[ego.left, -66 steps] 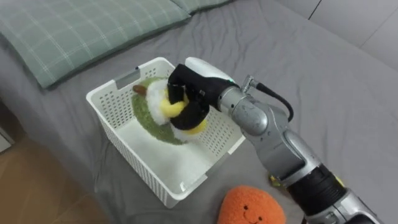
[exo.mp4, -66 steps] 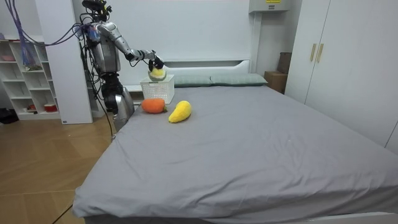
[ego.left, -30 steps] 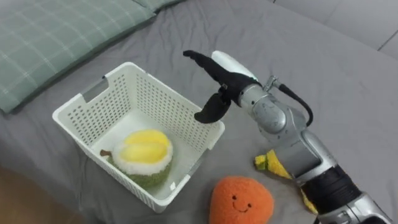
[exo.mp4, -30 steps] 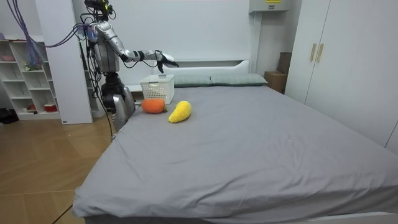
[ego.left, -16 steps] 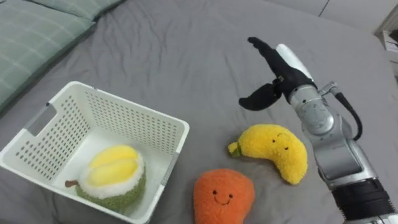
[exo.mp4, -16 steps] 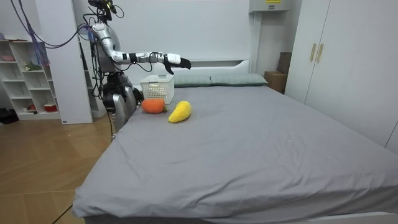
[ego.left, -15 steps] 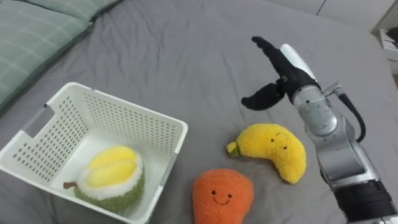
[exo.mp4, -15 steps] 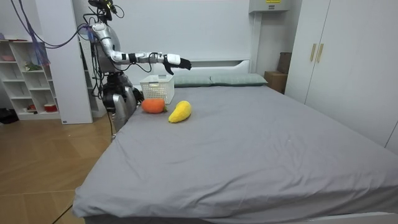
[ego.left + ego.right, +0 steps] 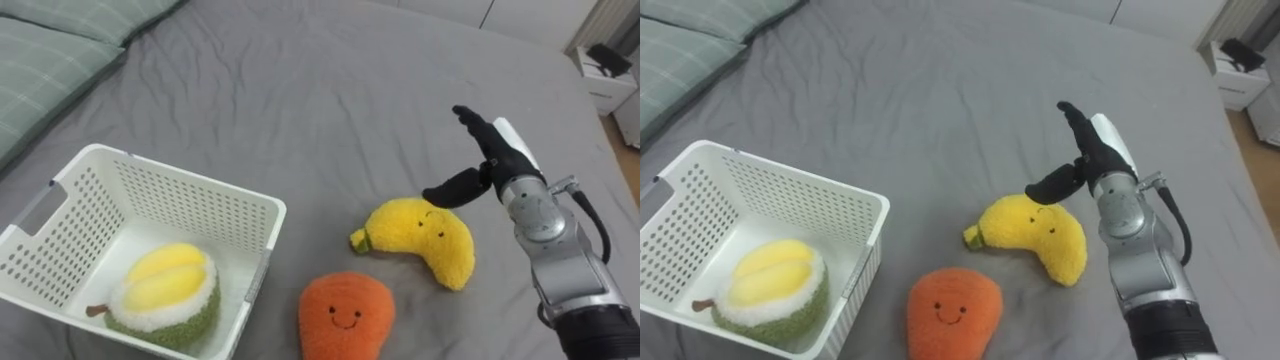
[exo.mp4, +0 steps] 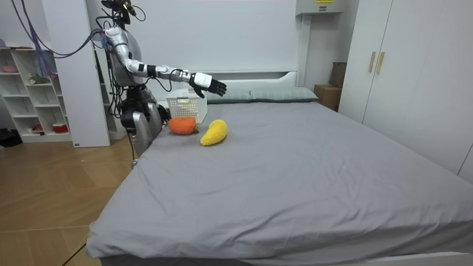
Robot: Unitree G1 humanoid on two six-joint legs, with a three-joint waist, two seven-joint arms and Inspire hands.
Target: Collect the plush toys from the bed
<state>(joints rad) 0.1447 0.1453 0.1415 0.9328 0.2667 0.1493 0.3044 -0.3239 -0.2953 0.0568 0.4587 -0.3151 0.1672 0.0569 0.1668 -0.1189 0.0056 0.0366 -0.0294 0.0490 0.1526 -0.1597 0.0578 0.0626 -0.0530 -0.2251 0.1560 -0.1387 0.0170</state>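
A yellow banana plush (image 9: 425, 238) (image 9: 1036, 236) (image 10: 213, 133) lies on the grey bed, with an orange plush (image 9: 344, 314) (image 9: 951, 313) (image 10: 182, 125) just in front of it. A green and yellow durian plush (image 9: 164, 293) (image 9: 764, 280) sits inside the white basket (image 9: 190, 208) (image 9: 790, 194) (image 10: 186, 105) at the left. My right hand (image 9: 487, 160) (image 9: 1085, 157) (image 10: 205, 83) hovers open above the banana's far right side, fingers straight, thumb spread, holding nothing.
A green checked pillow (image 9: 40, 70) lies at the bed's far left. A white nightstand (image 9: 606, 80) stands past the bed's far right edge. In the room view the robot stands at the bed's head corner, beside white shelves (image 10: 28, 96); wardrobes (image 10: 414, 66) line the right.
My right hand let the durian plush go into the basket, then swung right, open, to above the banana. The head view panned right with it.
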